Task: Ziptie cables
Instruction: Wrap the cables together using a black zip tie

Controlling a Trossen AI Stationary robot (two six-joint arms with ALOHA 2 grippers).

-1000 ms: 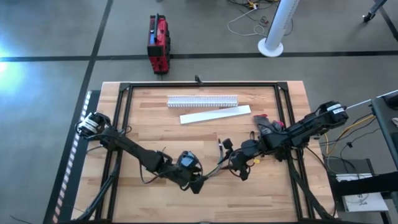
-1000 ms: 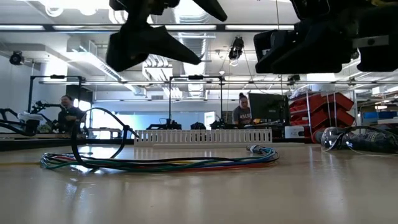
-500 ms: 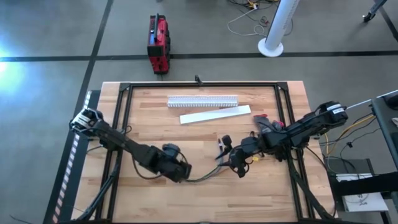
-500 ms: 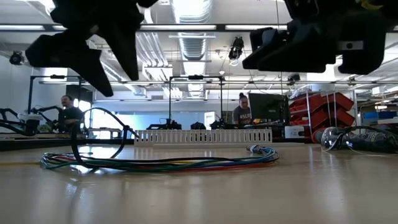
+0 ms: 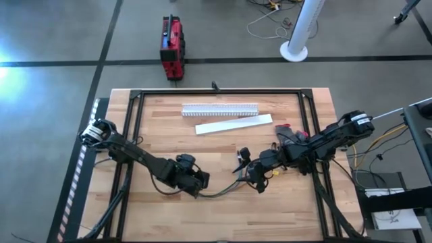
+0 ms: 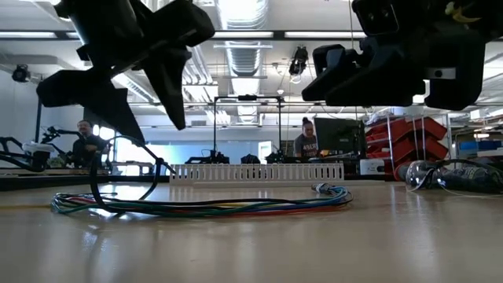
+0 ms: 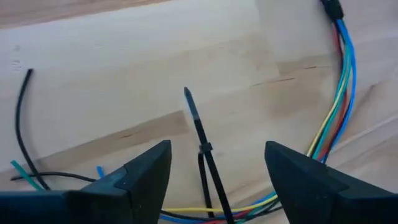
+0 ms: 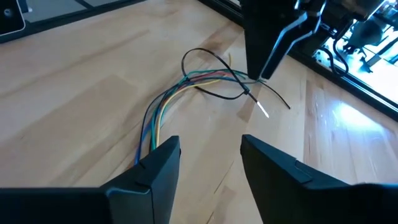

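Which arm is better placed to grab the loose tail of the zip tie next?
Probably the left. The left gripper is open, and the zip tie, looped around the cables, stands up right between its fingers. The right gripper, also open, hovers farther off, near the cables' other end.

Overhead, table-level and two close wrist views — all share cables (image 5: 223, 192).

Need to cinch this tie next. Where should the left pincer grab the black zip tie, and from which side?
Grip the free tail of the zip tie above its small head, coming straight down from above. The tail sticks out over bare wood, clear of the coloured cables, and already lies between the left pincer open fingers.
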